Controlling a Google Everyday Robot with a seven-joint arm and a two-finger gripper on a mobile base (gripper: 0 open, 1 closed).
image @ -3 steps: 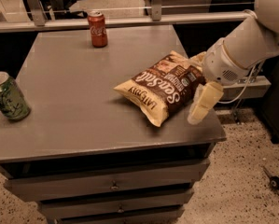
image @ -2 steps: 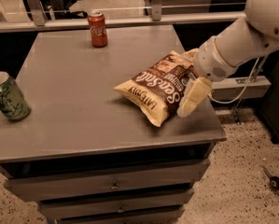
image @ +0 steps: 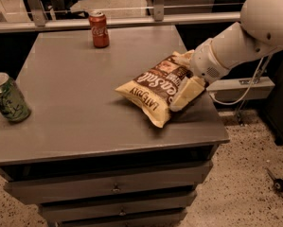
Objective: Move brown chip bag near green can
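Risk noted: the brown chip bag (image: 150, 90) was puffy and looked slick, and the gripper (image: 184, 96) met it only at its right end. A hold there, if there was one, could slip, or the bag could swing and drag on the way across. The green can (image: 7, 98) stood at the far left edge of the grey cabinet top (image: 75, 126); in my judgement a bag carried in too far could knock it over or off. The red Coca-Cola can (image: 99, 29) stood at the back, clear of a straight path.

Position: the bag lay on the right part of the top, near the front right corner and well apart from the green can. The gripper was against the bag's right end, touching it, with the white arm (image: 235, 41) reaching in from the right. Whether it had hold of the bag could not be told.
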